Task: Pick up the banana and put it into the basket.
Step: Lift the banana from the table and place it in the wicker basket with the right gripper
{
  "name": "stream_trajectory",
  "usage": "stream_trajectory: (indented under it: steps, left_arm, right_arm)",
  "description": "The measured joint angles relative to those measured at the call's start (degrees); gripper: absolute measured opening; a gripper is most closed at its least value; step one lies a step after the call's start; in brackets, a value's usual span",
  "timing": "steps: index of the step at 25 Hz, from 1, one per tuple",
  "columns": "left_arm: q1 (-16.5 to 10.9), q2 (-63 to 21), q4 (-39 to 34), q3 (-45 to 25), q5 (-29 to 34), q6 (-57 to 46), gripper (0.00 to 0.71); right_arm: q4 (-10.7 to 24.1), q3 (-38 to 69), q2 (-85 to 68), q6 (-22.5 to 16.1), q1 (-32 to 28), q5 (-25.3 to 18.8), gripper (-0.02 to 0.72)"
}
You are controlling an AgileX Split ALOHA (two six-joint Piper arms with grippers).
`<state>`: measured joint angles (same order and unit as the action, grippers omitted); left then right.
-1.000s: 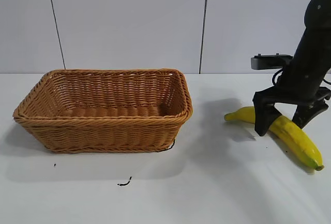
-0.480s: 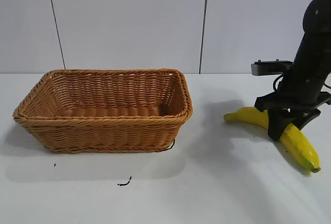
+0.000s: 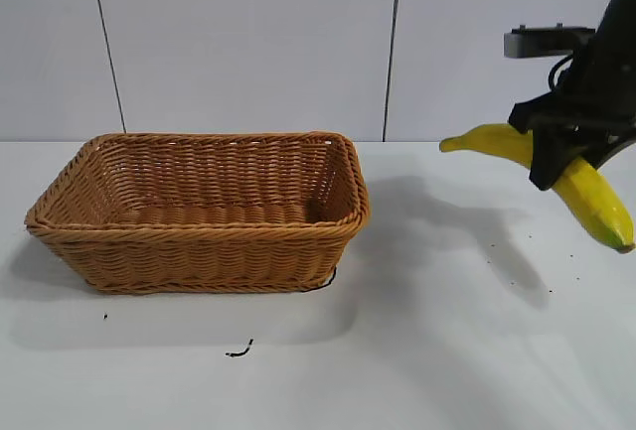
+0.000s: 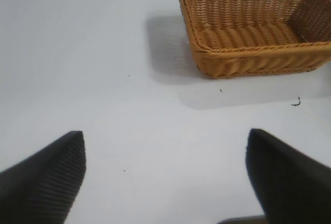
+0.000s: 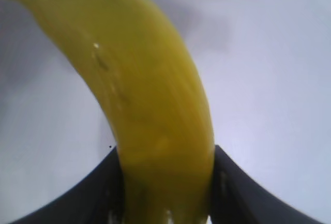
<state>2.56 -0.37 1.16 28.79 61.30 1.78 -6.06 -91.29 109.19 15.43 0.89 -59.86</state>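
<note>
The right gripper grasps the banana around its middle and holds it in the air above the white counter, clear of the surface, at the far right of the exterior view. The banana's long axis runs on a slant: its narrow end points toward the basket and sits higher, while its greenish end with the small dark tip angles down and away toward the right edge. A shadow falls on the counter beneath it. In the right wrist view, the yellow fruit fills the space between the two dark fingers, which press against its sides. The light brown wicker basket stands on the counter well apart from the banana, to the left, its long side facing the exterior camera. The left gripper is spread wide and grasps nothing, hanging over bare counter with the basket farther off.
</note>
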Motion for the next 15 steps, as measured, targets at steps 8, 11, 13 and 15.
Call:
stream_trajectory:
  steps: [8, 11, 13, 15]
  left_arm:
    - [0.00, 0.00, 0.00, 0.00, 0.00, 0.00, 0.635]
    - [0.00, 0.00, 0.00, 0.00, 0.00, 0.00, 0.635]
    - [0.00, 0.00, 0.00, 0.00, 0.00, 0.00, 0.635]
    - [0.00, 0.00, 0.00, 0.00, 0.00, 0.00, 0.635]
  right_arm:
    - [1.41, -8.48, 1.28, -0.14, 8.04, -1.36, 0.289]
    - [1.53, -12.20, 3.15, -0.14, 13.02, -1.15, 0.289]
    - [1.62, -15.10, 4.73, -0.14, 16.43, -1.09, 0.289]
    - [1.93, -18.05, 6.42, -0.14, 20.09, -1.04, 0.289]
